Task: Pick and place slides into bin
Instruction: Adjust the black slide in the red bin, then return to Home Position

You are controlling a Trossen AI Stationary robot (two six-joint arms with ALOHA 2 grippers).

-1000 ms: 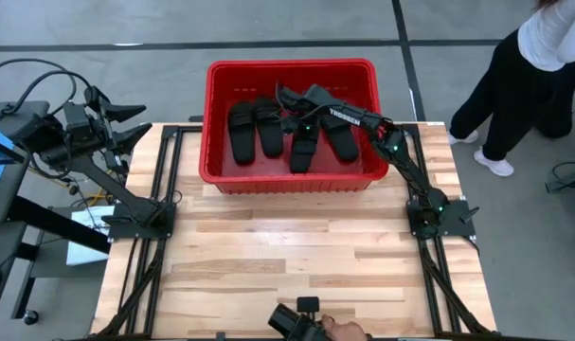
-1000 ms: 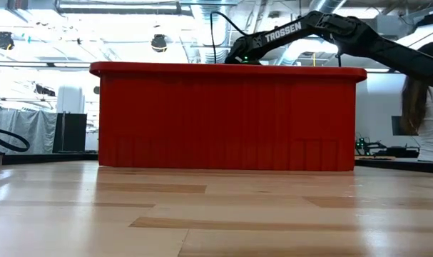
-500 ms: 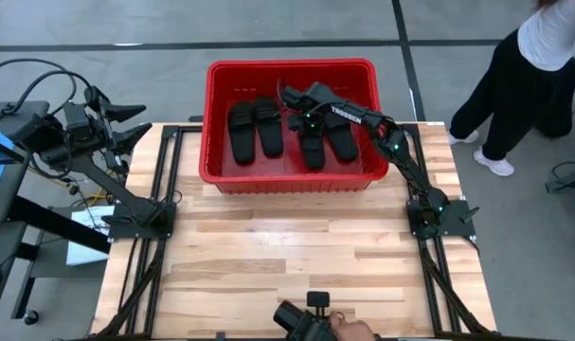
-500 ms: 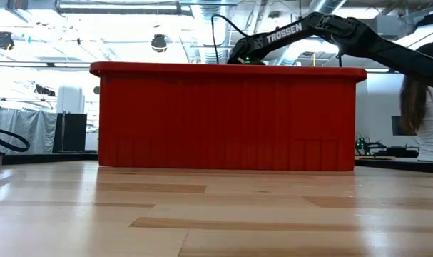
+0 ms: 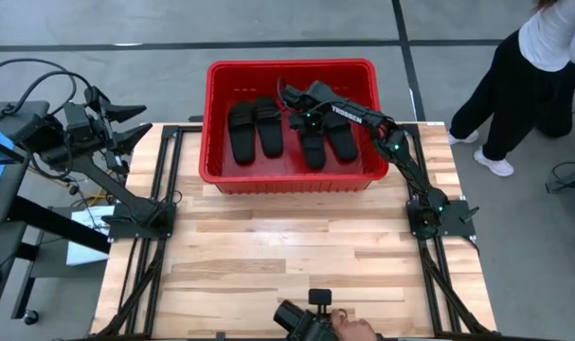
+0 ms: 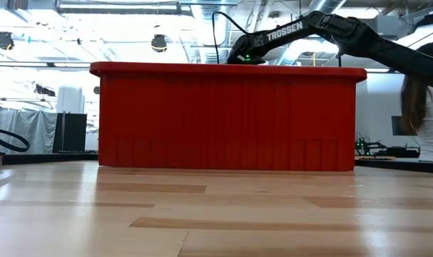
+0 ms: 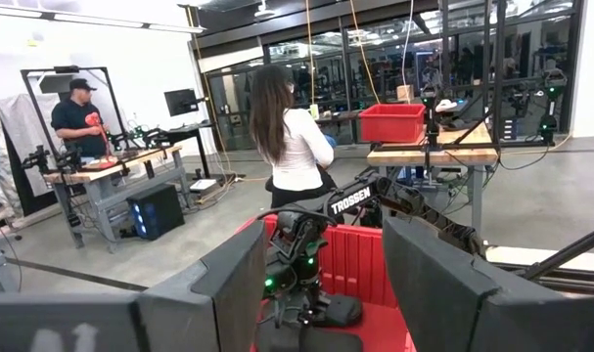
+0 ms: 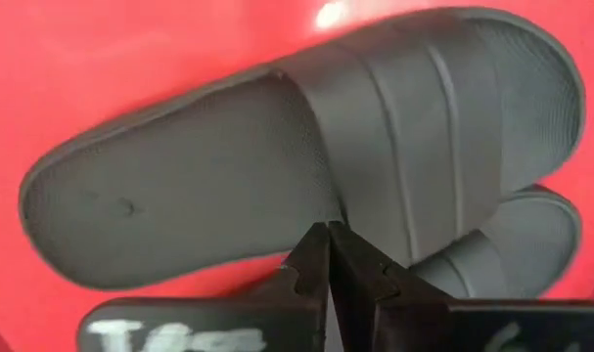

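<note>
The red bin (image 5: pixel 211 114) stands at the table's far side and holds all four black slides. Two lie side by side on its left (image 5: pixel 253 128). A third (image 5: pixel 312 144) lies beside the fourth (image 5: pixel 340 138) on its right. In the right wrist view the third slide (image 8: pixel 277 166) lies strap up on the bin floor, its toe end over another slide (image 8: pixel 531 240). My right gripper (image 5: pixel 304 106) is shut and empty inside the bin, just above the third slide. My left gripper (image 5: pixel 126 123) is open and waits beyond the table's left edge. My right gripper's shut fingertips (image 8: pixel 328 256) point down at the third slide's side edge beside the strap (image 8: pixel 347 223). I cannot tell whether they touch it.
The bin's near wall (image 6: pixel 223 121) hides its contents in the low view. Bare wooden table (image 5: pixel 296 256) lies in front of the bin. A person (image 5: pixel 533 66) stands beyond the table's far right corner. A hand with a black device (image 5: pixel 315 322) is at the near edge.
The third slide has shifted a little toward the bin's right side. It now lies straight beside the fourth slide instead of slanting. My right gripper has stayed over it, moving slightly the same way.
</note>
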